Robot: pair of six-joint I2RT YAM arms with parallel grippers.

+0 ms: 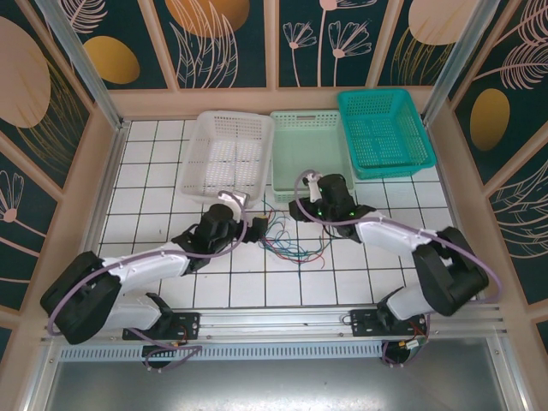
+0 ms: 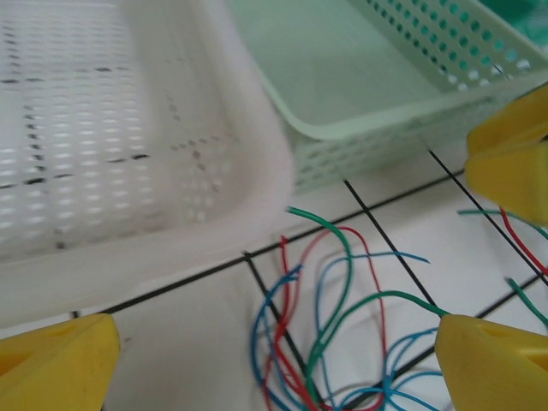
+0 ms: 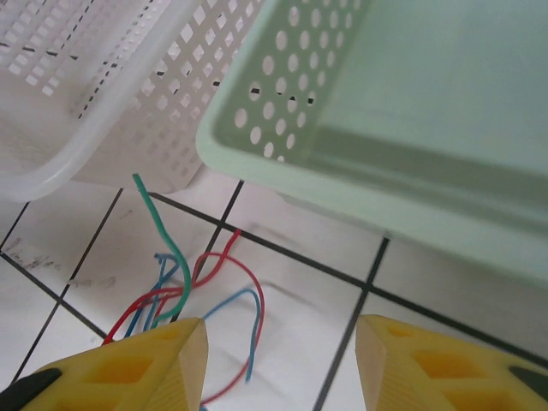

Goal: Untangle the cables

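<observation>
Cables: I'm seeing the thin red, green and blue wires (image 1: 289, 241) lying tangled on the white tiled table (image 1: 145, 214), between the two grippers.
Left wrist view: it's showing me separate loops crossing each other, which the top view is blurring into one clump.
Left gripper (image 2: 274, 368): its yellow fingers are standing wide apart, straddling the tangle and clamping nothing.
Right gripper (image 3: 282, 368): its fingers are standing apart, with the wire ends lying by its left finger.
Surroundings: the white perforated plastic basket (image 1: 227, 154) and the pale green plastic tray (image 1: 308, 158) are crowding the wires from behind. The teal mesh basket (image 1: 384, 133) is sitting farther right.

L end effector (image 2: 274, 342) spread wide & R end effector (image 3: 281, 332) half open.
</observation>
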